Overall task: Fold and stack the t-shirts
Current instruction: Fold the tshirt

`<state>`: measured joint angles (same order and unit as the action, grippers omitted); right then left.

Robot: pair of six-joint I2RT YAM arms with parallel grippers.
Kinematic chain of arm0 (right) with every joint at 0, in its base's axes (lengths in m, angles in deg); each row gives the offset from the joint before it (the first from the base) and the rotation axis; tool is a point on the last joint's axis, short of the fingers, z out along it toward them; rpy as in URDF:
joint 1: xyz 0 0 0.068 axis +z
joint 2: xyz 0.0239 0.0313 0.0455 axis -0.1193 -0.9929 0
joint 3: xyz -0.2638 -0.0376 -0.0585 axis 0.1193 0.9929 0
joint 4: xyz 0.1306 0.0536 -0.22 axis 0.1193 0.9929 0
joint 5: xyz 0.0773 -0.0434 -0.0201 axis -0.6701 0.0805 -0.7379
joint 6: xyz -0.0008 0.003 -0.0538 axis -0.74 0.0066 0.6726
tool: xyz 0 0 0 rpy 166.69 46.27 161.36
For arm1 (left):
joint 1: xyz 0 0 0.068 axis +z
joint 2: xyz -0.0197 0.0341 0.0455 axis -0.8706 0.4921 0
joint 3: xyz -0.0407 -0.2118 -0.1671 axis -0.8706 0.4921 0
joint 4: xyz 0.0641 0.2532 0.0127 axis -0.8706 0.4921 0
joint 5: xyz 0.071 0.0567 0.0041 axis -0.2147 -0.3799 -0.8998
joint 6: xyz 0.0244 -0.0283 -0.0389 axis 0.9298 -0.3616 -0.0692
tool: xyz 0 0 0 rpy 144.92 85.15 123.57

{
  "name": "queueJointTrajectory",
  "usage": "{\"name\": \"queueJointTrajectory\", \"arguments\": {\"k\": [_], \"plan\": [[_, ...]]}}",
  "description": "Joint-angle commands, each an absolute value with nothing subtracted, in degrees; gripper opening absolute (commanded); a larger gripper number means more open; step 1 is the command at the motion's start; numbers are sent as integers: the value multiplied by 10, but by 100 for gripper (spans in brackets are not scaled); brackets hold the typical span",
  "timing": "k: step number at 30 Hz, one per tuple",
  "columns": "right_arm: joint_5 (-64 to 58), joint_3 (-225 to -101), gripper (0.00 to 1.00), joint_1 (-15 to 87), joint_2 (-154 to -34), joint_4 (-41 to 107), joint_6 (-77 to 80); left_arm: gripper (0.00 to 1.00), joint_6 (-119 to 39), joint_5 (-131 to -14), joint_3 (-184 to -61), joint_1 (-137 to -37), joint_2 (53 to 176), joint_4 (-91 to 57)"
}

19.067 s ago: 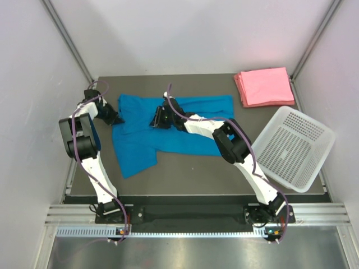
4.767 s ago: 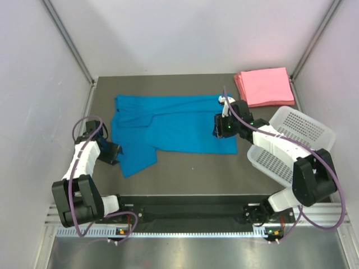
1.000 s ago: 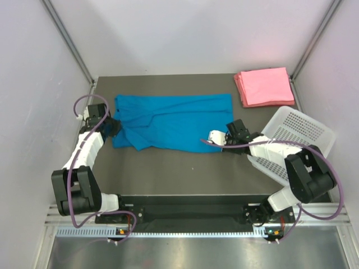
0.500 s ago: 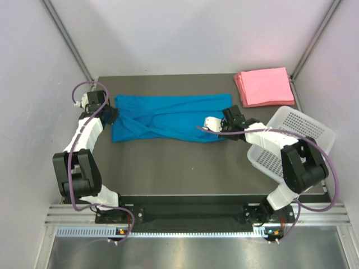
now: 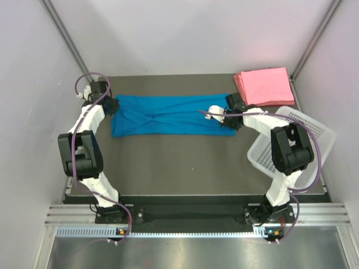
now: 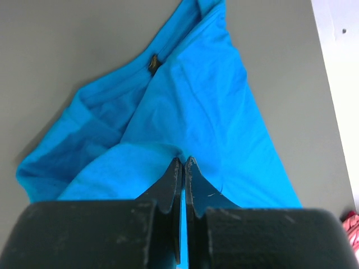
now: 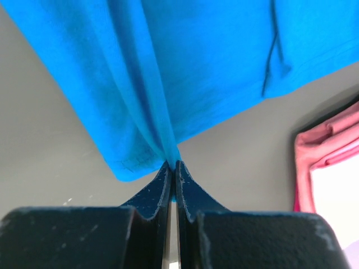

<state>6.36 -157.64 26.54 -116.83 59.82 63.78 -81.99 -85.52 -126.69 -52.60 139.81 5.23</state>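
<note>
Top view: the blue t-shirt (image 5: pixel 168 115) is now a narrow band along the far edge of the table (image 5: pixel 185 162). Its near half was carried over in the last few seconds, so the lengthwise fold looks nearly done, with the left end effector (image 5: pixel 112 106) and right end effector (image 5: pixel 229 119) at its ends. The pink t-shirts (image 5: pixel 263 86) sit stacked in the far right corner, and the white basket (image 5: pixel 314 134) at the right edge shows nothing inside. Left wrist: fingertips (image 6: pixel 173 179) clenched on a pinch of blue cloth. Right wrist: fingertips (image 7: pixel 160 185) likewise clamped on a blue fold, pink stack near.

no legible text, neck tag (image 6: pixel 152 63) on blue t-shirt (image 6: pixel 196 112) unreadable
</note>
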Motion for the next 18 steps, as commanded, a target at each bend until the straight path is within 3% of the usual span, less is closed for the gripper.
{"name": "queueJointTrajectory", "arguments": {"k": [1,18], "plan": [[54,-1620,1,258,-1183,602,651,0,-817,-869,-1309,-523,1419,35],[85,-1735,3,253,-1270,622,666,0,-807,-919,-1359,-522,1493,62]]}}
